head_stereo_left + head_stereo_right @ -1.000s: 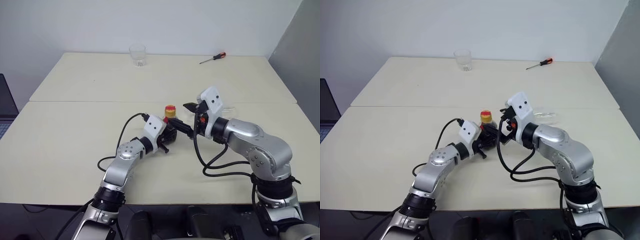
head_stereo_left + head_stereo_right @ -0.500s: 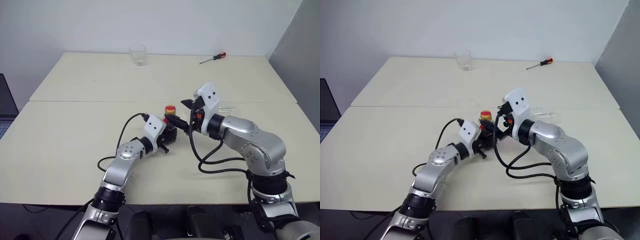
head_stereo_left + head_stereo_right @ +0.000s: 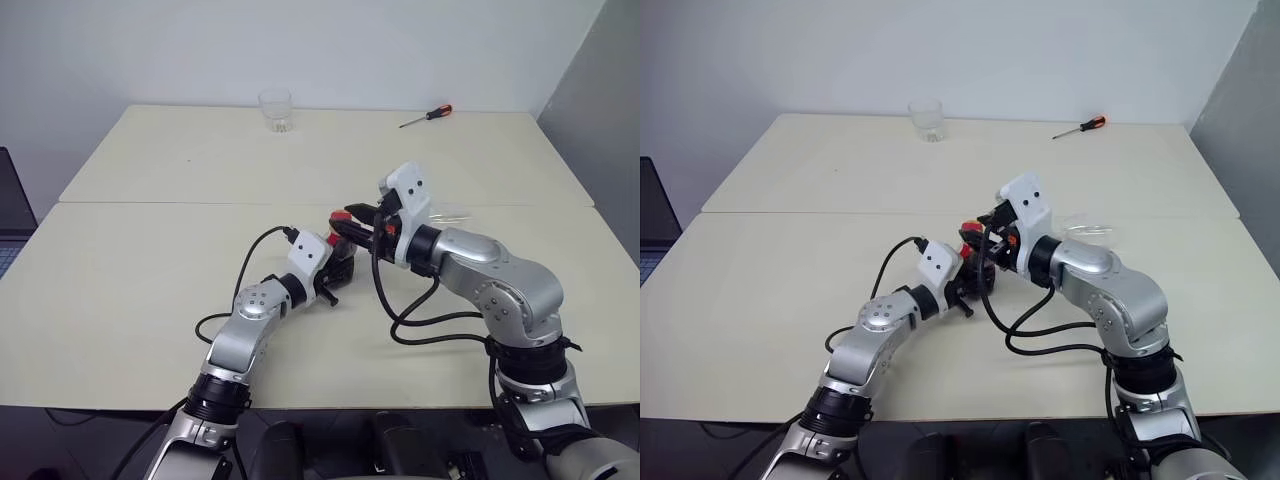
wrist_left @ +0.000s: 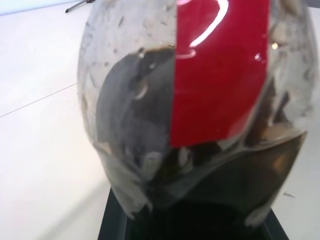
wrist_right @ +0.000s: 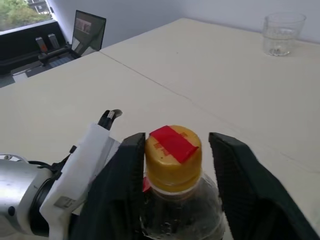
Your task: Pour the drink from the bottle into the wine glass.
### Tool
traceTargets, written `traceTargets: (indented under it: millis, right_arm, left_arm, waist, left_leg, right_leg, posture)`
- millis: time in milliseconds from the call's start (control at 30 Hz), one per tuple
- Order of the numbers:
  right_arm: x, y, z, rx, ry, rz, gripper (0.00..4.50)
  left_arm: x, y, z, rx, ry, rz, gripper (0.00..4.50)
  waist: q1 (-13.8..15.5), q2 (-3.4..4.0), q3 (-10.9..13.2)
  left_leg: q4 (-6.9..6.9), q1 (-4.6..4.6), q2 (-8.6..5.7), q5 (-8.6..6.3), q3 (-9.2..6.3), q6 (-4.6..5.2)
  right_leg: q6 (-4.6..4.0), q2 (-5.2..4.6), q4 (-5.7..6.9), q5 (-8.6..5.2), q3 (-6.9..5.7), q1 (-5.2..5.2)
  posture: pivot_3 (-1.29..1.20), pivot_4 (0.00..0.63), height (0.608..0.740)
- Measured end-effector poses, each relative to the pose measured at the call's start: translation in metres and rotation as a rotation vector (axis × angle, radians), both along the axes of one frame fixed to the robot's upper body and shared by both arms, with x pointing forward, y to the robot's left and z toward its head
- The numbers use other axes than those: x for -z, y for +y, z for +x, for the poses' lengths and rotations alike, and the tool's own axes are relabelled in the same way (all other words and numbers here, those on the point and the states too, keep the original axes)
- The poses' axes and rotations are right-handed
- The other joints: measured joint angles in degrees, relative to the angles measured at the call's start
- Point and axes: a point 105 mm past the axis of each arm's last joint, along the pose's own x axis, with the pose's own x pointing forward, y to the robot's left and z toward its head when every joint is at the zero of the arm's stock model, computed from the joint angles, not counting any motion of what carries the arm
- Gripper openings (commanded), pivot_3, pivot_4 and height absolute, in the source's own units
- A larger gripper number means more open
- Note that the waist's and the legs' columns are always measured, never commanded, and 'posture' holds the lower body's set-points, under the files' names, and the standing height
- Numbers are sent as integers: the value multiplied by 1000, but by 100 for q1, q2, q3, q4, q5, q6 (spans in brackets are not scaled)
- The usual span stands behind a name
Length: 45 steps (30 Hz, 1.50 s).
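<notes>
**A:** What are my pincers doing?

**B:** I have the left pincer (image 3: 338, 272) clamped around the body of the bottle (image 4: 200, 95), holding it upright just above the tabletop (image 3: 150, 260) near the middle. Through the left wrist camera I see the red label strip and the dark drink (image 4: 240, 175) low in the round body.

**A:** And the right one?

**B:** My right pincer (image 5: 175, 150) sits astride the yellow cap (image 5: 173, 151), which has a red patch on top. One finger (image 5: 131, 165) is right against the cap and the other finger (image 5: 235, 170) stands a little off it, so the jaws are partly spread, not pinching the cap yet.

**A:** What's farther out?

**B:** A flattened clear piece (image 3: 1087, 229) lies just beyond my right arm. A clear tumbler (image 3: 275, 109) stands at the far edge, and a screwdriver (image 3: 426, 116) lies well to its right.
</notes>
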Motion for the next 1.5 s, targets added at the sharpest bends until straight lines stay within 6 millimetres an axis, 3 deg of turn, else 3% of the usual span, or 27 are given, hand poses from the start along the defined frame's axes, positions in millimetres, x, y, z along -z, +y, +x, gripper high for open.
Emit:
traceTargets:
  millis: [300, 433, 467, 933, 1300, 1500]
  right_arm:
    - [2, 0, 1, 1, 9, 0, 2173]
    - [2, 3, 1, -7, 11, 1, 1264]
    - [2, 3, 1, -7, 10, 0, 1226]
    - [2, 3, 2, -44, -2, 16, 1226]
    - [1, -19, 10, -465, -100, -151, 1226]
    - [0, -18, 17, -616, -141, -197, 1226]
  left_arm:
    - [0, 0, 0, 0, 0, 0, 746]
    - [0, 0, 0, -1, 1, -1, 746]
    - [0, 0, 0, -1, 1, -2, 746]
    - [0, 1, 0, -5, 0, -5, 746]
    - [1, -10, -5, 50, 1, -1, 743]
    - [1, -8, -7, 44, 0, 3, 742]
  waist:
    - [0, 0, 0]
    - [-1, 0, 0]
    - [0, 0, 0]
    - [-1, 0, 0]
    - [-5, -7, 11]
    - [-2, -6, 15]
  left_leg:
    - [0, 0, 0, 0, 0, 0]
    - [0, 0, 0, 0, 0, 0]
    - [0, 0, 0, 0, 0, 0]
    - [0, 0, 0, 0, 1, 0]
    - [0, 6, 3, 0, 4, 0]
    - [0, 6, 5, 0, 4, 0]
  right_leg:
    - [0, 0, 0, 0, 1, 0]
    - [0, 0, 0, 0, 1, 0]
    - [0, 0, 0, 0, 0, 0]
    - [0, 1, 0, 0, 0, 0]
    - [0, 12, 0, 1, -9, 0]
    - [-1, 15, 1, 1, -8, 0]
  posture:
    - [0, 150, 740]
    - [0, 150, 740]
    - [0, 150, 740]
    - [0, 150, 740]
    - [0, 150, 740]
    - [0, 150, 740]
